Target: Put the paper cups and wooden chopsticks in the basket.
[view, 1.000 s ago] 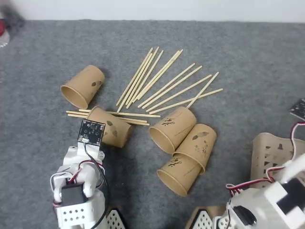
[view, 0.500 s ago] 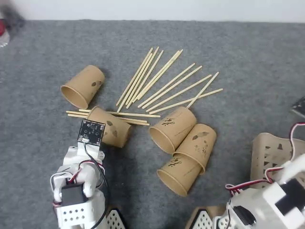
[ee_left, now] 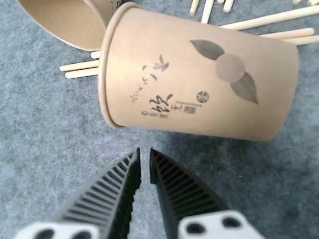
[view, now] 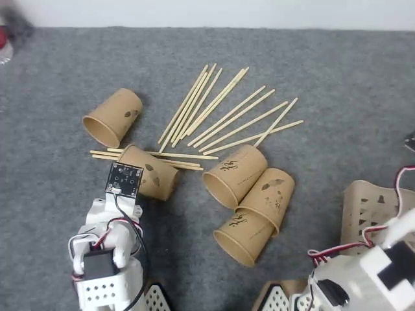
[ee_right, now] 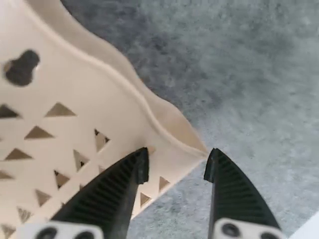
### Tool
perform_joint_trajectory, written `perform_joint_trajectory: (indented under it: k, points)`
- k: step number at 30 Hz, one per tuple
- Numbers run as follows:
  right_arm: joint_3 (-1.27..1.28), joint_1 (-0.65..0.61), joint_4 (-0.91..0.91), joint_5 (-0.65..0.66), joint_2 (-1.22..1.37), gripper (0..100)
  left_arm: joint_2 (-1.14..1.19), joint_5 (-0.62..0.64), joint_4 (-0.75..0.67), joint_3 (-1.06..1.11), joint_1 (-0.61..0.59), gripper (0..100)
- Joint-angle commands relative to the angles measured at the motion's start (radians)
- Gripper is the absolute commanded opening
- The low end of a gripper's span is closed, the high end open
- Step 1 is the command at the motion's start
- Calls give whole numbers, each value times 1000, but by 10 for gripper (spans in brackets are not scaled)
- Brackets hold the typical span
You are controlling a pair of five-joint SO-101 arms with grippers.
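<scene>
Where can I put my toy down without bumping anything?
Bare mat lies beyond the chopsticks, up to the far edge, and between the three cups and the basket. Also left of the far-left cup. The middle is crowded: cups and chopsticks overlap.

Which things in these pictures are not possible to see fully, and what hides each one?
Basket: high view, cut by the right edge and partly covered by the right arm; its inside is hidden.
Cup by the left arm: high view, the arm's board covers part of it.
Red thing, top-left corner, high view: cut off and blurred.
</scene>
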Motion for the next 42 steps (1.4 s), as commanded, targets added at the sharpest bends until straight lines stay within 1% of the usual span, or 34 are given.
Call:
perform_joint_trajectory:
  k: [1,10,14,19,35,42]
  points:
    - [25,7,-64,-9,7,203,-15,-6,-2,-4,-6,36]
    - [51,1,-45,-9,-4,203,-15,-6,-2,-4,-6,36]
    - [51,-45,5,-31,4,203,-15,-6,-2,-4,-6,36]
    - [51,-150,-48,-193,7,203,-15,-6,-2,-4,-6,36]
    - [46,-542,-65,-483,8,203,-15,-6,-2,-4,-6,36]
    - [44,-700,-62,-585,7,203,-15,-6,-2,-4,-6,36]
